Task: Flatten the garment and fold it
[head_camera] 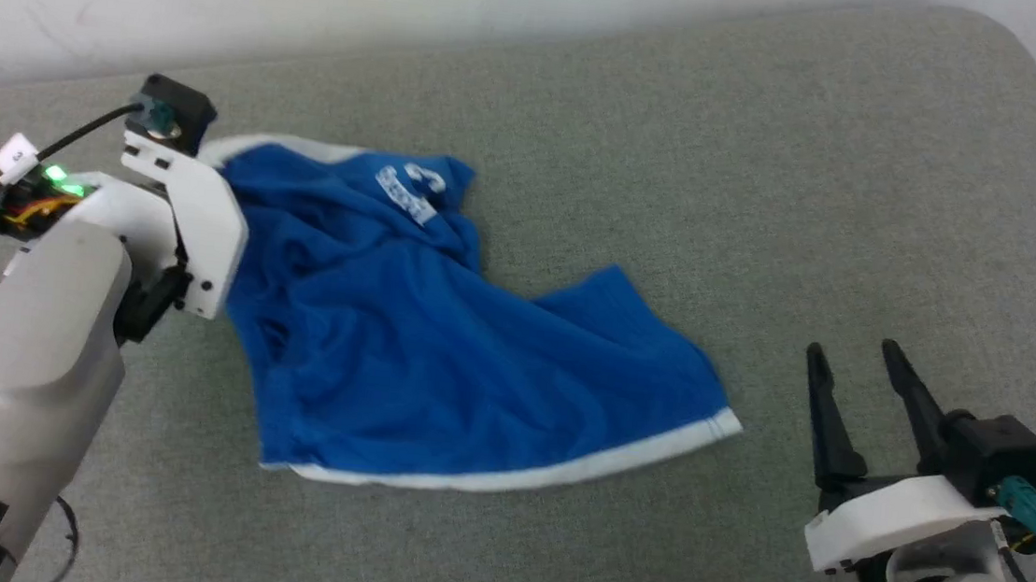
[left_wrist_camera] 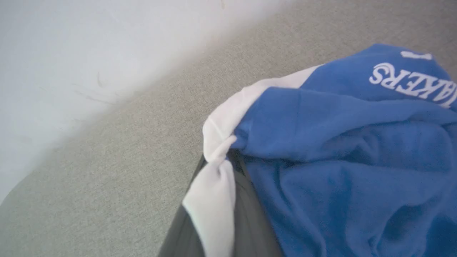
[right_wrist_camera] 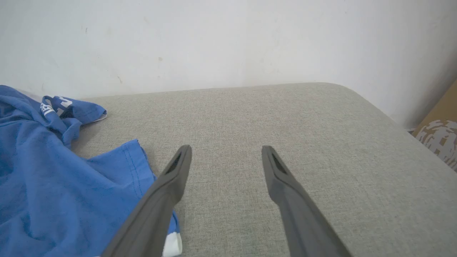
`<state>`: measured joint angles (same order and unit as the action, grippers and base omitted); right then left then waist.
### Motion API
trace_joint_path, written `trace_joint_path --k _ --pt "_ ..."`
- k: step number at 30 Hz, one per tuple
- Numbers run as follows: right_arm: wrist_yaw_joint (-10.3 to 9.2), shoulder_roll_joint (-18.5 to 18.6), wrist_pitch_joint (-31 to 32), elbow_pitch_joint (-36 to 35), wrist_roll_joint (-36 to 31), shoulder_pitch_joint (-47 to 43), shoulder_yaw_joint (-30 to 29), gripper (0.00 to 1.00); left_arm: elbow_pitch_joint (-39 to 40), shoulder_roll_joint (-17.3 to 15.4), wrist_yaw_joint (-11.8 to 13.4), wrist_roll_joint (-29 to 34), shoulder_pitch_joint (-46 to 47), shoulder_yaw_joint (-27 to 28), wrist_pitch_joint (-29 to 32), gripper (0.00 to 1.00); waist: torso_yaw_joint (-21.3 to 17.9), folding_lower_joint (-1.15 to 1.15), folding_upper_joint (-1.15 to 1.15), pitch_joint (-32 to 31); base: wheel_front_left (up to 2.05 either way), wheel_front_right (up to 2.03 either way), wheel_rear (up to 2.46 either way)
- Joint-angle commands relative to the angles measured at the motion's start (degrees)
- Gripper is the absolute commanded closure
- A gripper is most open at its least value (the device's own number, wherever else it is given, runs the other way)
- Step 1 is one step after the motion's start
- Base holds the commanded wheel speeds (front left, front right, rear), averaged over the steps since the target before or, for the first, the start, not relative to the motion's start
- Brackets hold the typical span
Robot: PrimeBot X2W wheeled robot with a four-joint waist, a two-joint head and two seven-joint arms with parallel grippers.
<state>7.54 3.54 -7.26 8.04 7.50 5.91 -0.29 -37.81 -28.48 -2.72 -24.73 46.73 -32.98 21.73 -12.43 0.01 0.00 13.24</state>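
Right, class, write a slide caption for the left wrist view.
Left gripper clamps the blue garment by its white trim, grey surface beyond.

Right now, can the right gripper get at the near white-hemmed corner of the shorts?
Probably yes. The right gripper is open beside that corner of the shorts, with just grey cushion between them.

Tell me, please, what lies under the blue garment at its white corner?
The garment rests on the grey cushion. Under its white trim, the left claw shows dark fingers, pinching the cloth. Whatever else lies beneath is covered.
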Motion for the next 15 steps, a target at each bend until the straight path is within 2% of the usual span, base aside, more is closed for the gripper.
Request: trace_joint_path --k 1,2,3,6,15 --pt "-0.05 -0.27 -0.33 -0.10 -0.22 0.92 0.50 0.00 -1.57 -0.40 1.05 1.78 1.30 -0.63 -2.26 1.00 -0.08 -0.01 0.00 0.70 0.00 0.00 0.00" --pt "-0.05 -0.30 -0.36 0.00 -0.13 1.02 0.84 0.00 -3.15 -0.09 1.20 2.82 1.40 -1.45 -3.62 1.00 0.02 -0.01 0.00 0.88 0.00 0.00 0.00" --pt "-0.05 -0.33 -0.40 0.15 -0.02 1.13 1.23 0.00 -4.98 0.80 0.80 2.50 1.07 -1.73 -4.02 0.00 0.15 -0.01 0.00 1.01 0.00 0.00 0.00" --pt "-0.05 -0.41 -0.65 0.76 0.16 1.49 2.02 0.00 -8.86 2.82 0.77 1.36 0.87 -1.21 -7.10 0.00 0.66 -0.01 0.00 0.96 0.00 0.00 0.00" --pt "-0.05 -0.12 -0.21 2.01 -0.17 0.41 0.90 0.00 -12.51 5.17 1.15 -0.79 0.32 1.61 -23.24 0.00 4.88 -0.01 0.00 -4.37 0.00 0.00 0.00"
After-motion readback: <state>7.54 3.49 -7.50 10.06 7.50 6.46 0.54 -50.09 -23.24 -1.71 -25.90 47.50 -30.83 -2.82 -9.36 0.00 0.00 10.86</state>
